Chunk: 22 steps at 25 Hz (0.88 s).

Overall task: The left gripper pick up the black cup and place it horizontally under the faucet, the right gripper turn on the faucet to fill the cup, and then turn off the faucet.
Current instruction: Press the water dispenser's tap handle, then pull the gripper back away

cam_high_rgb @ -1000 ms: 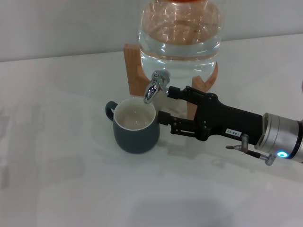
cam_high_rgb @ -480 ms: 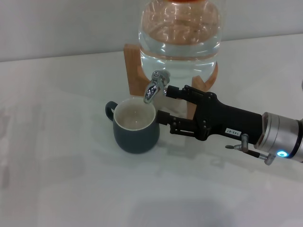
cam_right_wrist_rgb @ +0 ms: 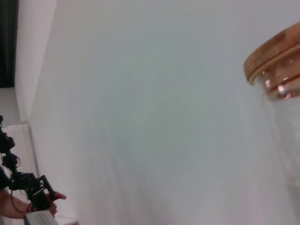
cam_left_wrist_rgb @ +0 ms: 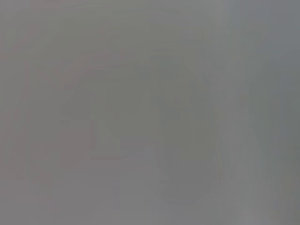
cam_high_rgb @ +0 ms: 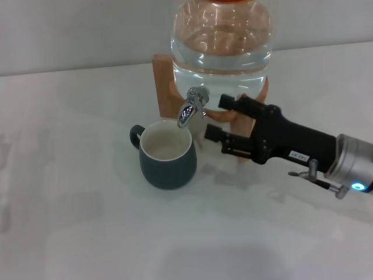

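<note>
Your black cup [cam_high_rgb: 167, 154] stands upright on the white desk [cam_high_rgb: 70, 221], near the middle and toward the far edge, its rim directly under the spout of the faucet [cam_high_rgb: 191, 105]. The handle points to your left. The cream inside is visible; you cannot tell from the head view whether water has gathered in it.

The faucet is fitted to the clear glass jar [cam_high_rgb: 221, 41], which holds water and sits on the wooden stand [cam_high_rgb: 169, 87] close to the far edge of the desk.

Your right gripper [cam_high_rgb: 220, 118] reaches in from the right edge of the desk, just beside the faucet and not touching it. Its two fingers are spread apart with nothing between them: one fingertip [cam_high_rgb: 227, 102] sits level with the tap body, the other lower, near the cup's right wall but clear of it.

Your left gripper appears in none of the views; the left wrist view shows only featureless grey.

The right wrist view shows a pale wall and the jar's wooden lid [cam_right_wrist_rgb: 276, 54] at one edge.
</note>
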{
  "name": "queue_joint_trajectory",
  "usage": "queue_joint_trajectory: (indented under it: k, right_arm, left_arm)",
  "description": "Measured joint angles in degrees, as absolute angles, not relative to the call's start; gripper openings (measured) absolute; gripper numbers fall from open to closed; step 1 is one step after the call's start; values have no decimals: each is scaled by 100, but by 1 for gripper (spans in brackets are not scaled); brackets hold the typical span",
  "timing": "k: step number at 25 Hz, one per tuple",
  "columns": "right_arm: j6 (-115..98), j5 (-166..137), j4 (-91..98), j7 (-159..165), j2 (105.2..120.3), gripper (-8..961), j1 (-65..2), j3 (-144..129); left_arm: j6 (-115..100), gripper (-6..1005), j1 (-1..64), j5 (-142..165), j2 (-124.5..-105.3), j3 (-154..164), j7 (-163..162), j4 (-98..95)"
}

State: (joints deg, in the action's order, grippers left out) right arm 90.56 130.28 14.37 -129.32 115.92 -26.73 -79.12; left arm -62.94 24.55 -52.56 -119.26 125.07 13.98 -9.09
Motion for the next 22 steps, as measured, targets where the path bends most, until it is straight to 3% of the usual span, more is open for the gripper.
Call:
queue_joint_trajectory:
  k: [22]
  right_arm:
    - [9620,13140,1782,-12877,11565,839,-2331,-7894]
  left_arm:
    - [-6272,885,2452,-5256,-11927,12506,1406,-861]
